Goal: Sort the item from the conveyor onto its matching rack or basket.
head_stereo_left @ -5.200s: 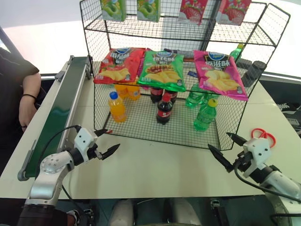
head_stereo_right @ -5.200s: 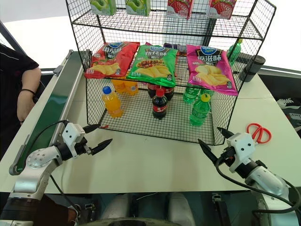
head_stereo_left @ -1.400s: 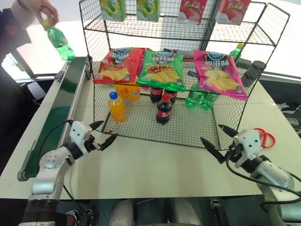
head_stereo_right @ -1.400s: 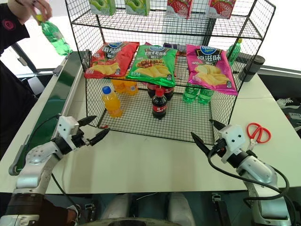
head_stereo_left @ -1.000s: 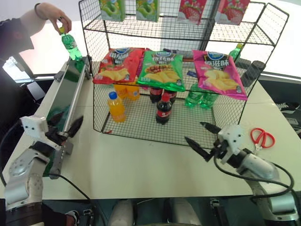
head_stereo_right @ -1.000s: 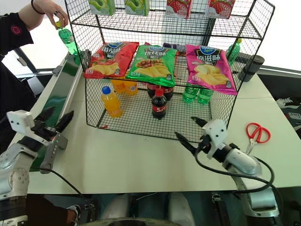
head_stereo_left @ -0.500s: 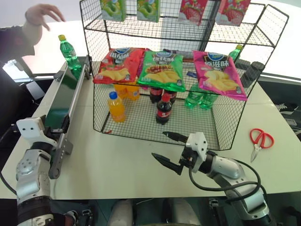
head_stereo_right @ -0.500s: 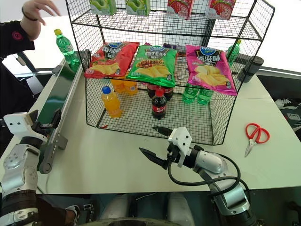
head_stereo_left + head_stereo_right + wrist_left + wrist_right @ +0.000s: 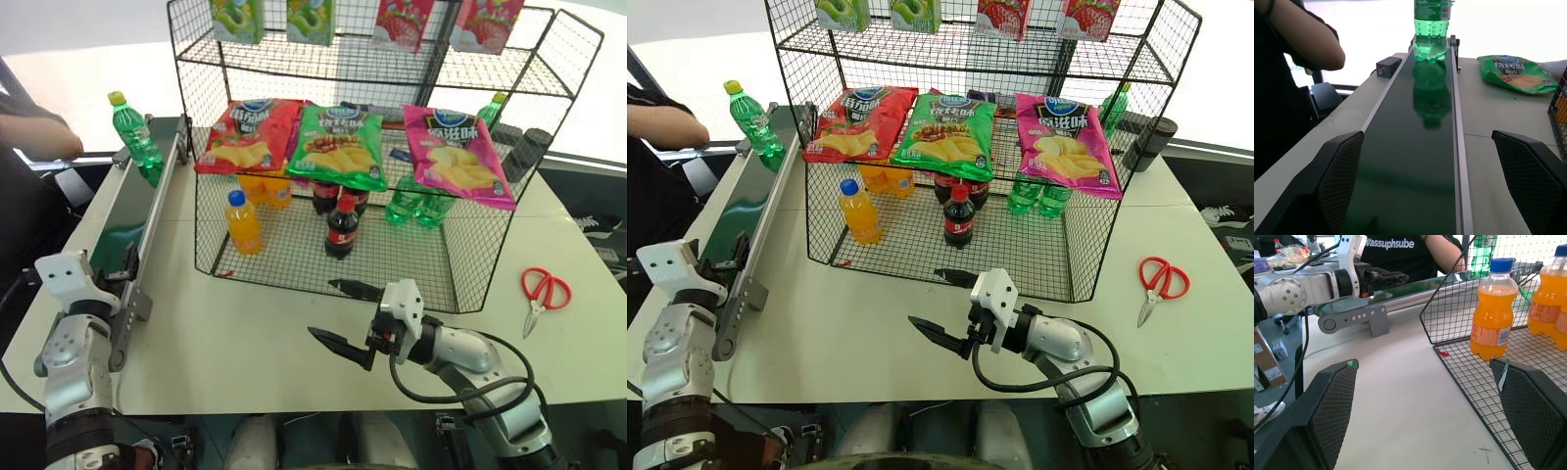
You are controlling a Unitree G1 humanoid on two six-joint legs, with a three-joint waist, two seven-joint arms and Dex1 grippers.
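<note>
Green bottle (image 9: 135, 137) stands upright at the conveyor's (image 9: 122, 220) far end; we wait with left pincer (image 9: 1440, 181) open astride the belt, right pincer (image 9: 343, 313) open before the rack (image 9: 392, 59).

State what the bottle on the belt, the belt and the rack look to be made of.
Bottle: clear green plastic, likely; light passes through it, yellow screw cap.
Belt: smooth dark-green rubber or PVC, glossy; it mirrors the bottle. Grey rails look metal.
Rack: thin black wire grid, probably coated steel.
</note>
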